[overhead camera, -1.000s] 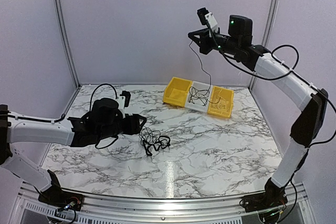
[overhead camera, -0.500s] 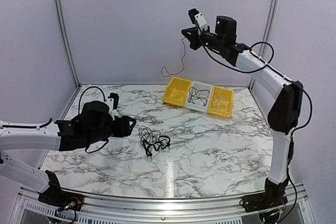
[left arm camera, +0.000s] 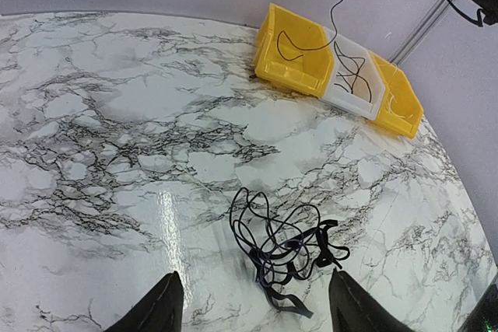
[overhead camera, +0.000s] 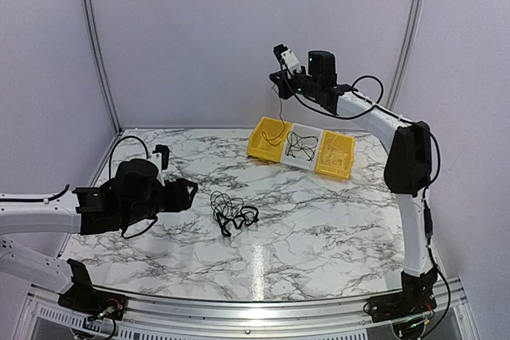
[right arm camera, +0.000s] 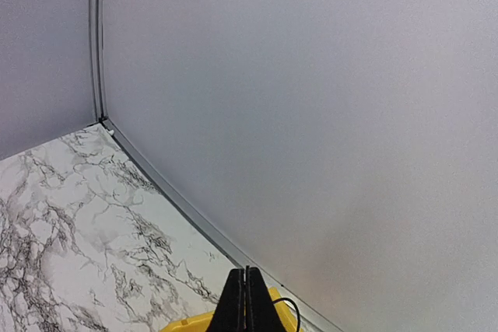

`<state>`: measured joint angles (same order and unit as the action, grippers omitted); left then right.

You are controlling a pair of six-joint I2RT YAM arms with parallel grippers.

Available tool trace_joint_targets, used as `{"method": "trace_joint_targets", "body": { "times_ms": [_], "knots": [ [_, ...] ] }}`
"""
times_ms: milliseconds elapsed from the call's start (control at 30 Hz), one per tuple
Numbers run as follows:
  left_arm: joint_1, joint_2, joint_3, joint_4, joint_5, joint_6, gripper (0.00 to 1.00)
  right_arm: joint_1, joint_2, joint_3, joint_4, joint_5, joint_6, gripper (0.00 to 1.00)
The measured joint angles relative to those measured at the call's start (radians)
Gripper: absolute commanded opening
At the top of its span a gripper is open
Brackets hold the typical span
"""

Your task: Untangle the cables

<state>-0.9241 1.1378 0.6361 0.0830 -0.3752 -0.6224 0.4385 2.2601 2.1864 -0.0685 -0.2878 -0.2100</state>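
**Untangling about half done, by my reading**

Top view: my right gripper (overhead camera: 280, 77) sits high at the far side, pinched together on one strand (overhead camera: 282, 105). The strand hangs straight down, its tail curling into the left bin (overhead camera: 259, 151). The mid bin (overhead camera: 299, 163) already holds a loose cable (overhead camera: 301, 146). The right bin (overhead camera: 335, 171) seems to hold one too, though it is too thin for me to be sure. The tangle (overhead camera: 233, 214) lies on the table (overhead camera: 319, 228) near the middle. It is just right of my left gripper (overhead camera: 190, 190), which hovers low with its jaws apart, touching nothing.

Left wrist: the tangle sits right ahead between my spread fingers (left arm camera: 159, 305), several loops crossing each other. I count that knot as the work left. Beyond it the three bins stand in a row at the far right, the hanging strand dropping into the left one.

Right wrist: the fingers are pressed flat together, a bit of black wire looping out beside them above the yellow rim. Mostly I see wall.

Nothing blocks the tangle. My worry is the strand's tail catching on the bin wall, or spilling out on release.
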Motion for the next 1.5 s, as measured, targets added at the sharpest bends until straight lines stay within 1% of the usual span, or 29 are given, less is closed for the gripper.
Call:
{"method": "trace_joint_targets", "body": {
  "times_ms": [167,533,733,767,800,867,933,967,1033,1100,1200,1300,1400,1500],
  "knots": [
    [-0.015,0.003,0.000,-0.003,-0.001,-0.008,0.67,0.000,0.037,0.000,0.005,-0.022,0.004,0.00],
    [-0.054,0.014,0.006,-0.046,-0.001,-0.032,0.68,0.000,0.188,-0.001,-0.007,-0.051,0.011,0.00],
    [-0.077,0.014,0.006,-0.059,-0.013,-0.060,0.68,0.000,0.197,-0.028,-0.018,-0.051,0.003,0.00],
    [-0.080,0.014,0.006,-0.059,-0.017,-0.067,0.69,0.000,0.197,-0.033,-0.018,-0.051,0.000,0.01],
    [-0.082,0.014,0.006,-0.059,-0.019,-0.071,0.68,0.000,0.197,-0.040,-0.019,-0.050,-0.004,0.07],
    [-0.086,0.014,0.006,-0.059,-0.023,-0.075,0.69,0.000,0.197,-0.053,-0.032,-0.048,-0.016,0.24],
    [-0.090,0.014,0.006,-0.059,-0.028,-0.078,0.69,0.000,0.197,-0.056,-0.057,-0.042,-0.030,0.37],
    [-0.090,0.014,0.006,-0.059,-0.030,-0.078,0.69,0.000,0.197,-0.056,-0.069,-0.039,-0.034,0.45],
    [-0.090,0.013,0.006,-0.059,-0.035,-0.078,0.69,0.000,0.193,-0.056,-0.093,-0.035,-0.051,0.54],
    [-0.090,0.013,0.006,-0.058,-0.038,-0.078,0.69,0.000,0.179,-0.061,-0.124,-0.031,-0.060,0.60],
    [-0.090,0.013,-0.002,-0.052,-0.043,-0.078,0.69,0.000,0.115,-0.098,-0.167,-0.031,-0.075,0.64],
    [-0.090,0.013,-0.023,-0.042,-0.045,-0.078,0.69,0.000,-0.011,-0.166,-0.202,-0.040,-0.084,0.64],
    [-0.090,0.013,-0.046,-0.034,-0.046,-0.078,0.70,0.000,-0.142,-0.236,-0.203,-0.056,-0.099,0.57],
    [-0.090,0.021,-0.054,-0.031,-0.045,-0.078,0.69,0.003,-0.294,-0.366,-0.204,-0.111,-0.145,0.49]
  ]
}}
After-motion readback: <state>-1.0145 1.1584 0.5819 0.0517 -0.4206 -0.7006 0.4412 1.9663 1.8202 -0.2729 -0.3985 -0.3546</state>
